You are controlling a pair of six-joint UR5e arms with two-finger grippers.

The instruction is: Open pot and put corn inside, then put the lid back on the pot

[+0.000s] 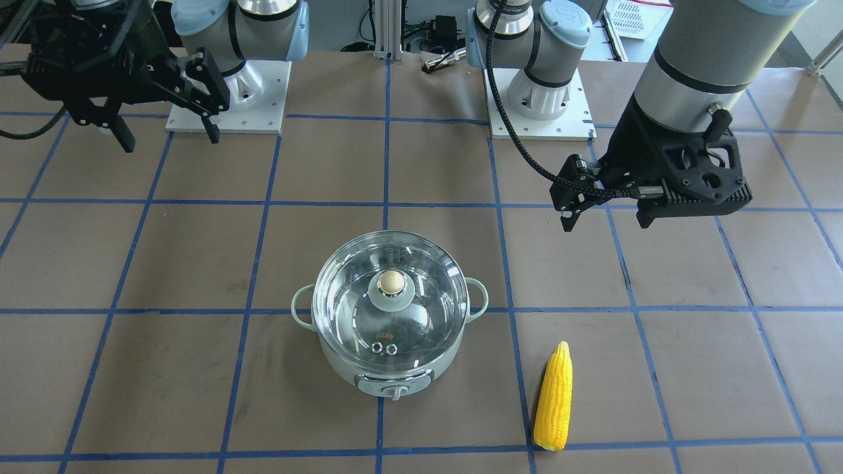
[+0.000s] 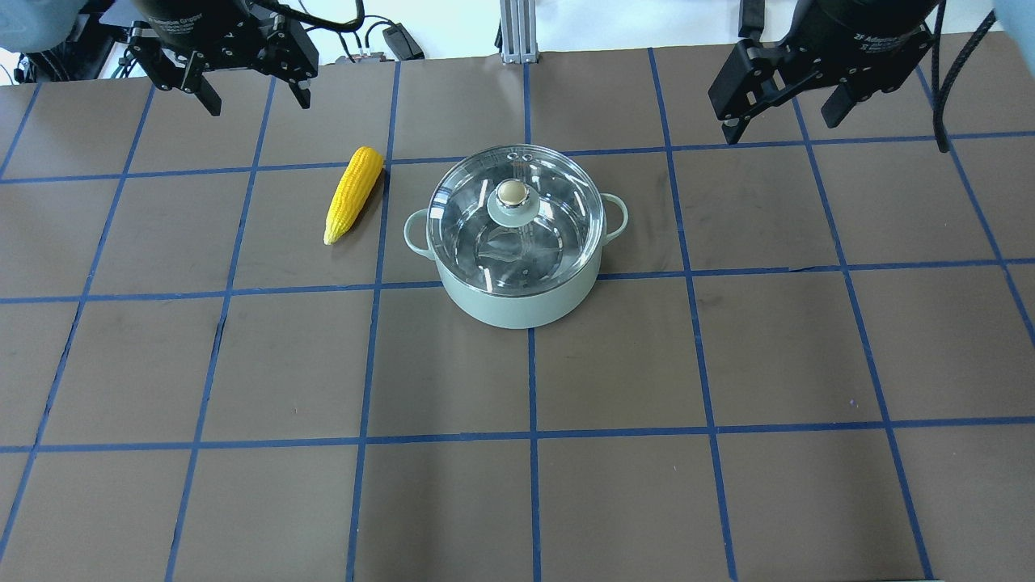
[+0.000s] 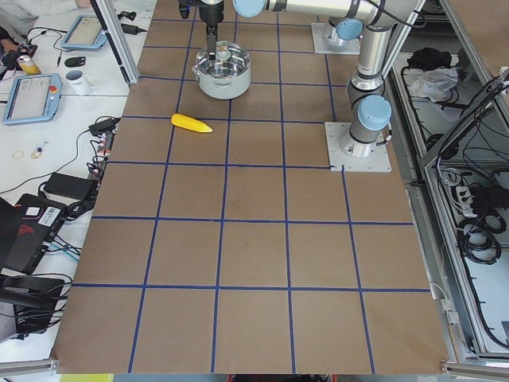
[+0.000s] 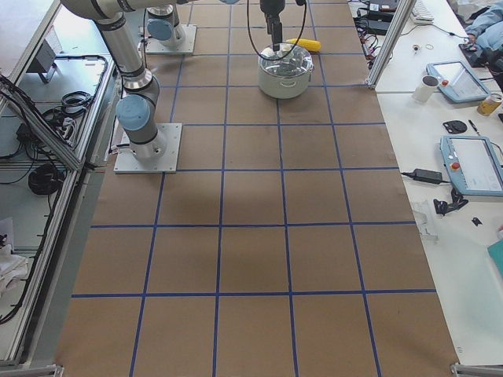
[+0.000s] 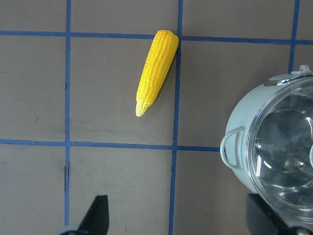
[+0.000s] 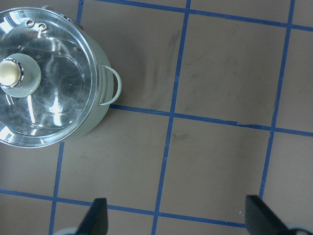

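The pale mint-green pot stands near the table's middle, and the clear glass lid with a beige knob sits closed on it. The yellow corn lies flat on the table on the pot's left, apart from it. My left gripper hovers open and empty above the table near the corn. In the left wrist view the corn and the pot both lie below it. My right gripper is open and empty, high to the pot's right. The right wrist view shows the lid.
Brown table covering with a blue tape grid. The two arm bases stand on white plates on the robot's side. A side bench with tablets and a mug runs along the operators' edge.
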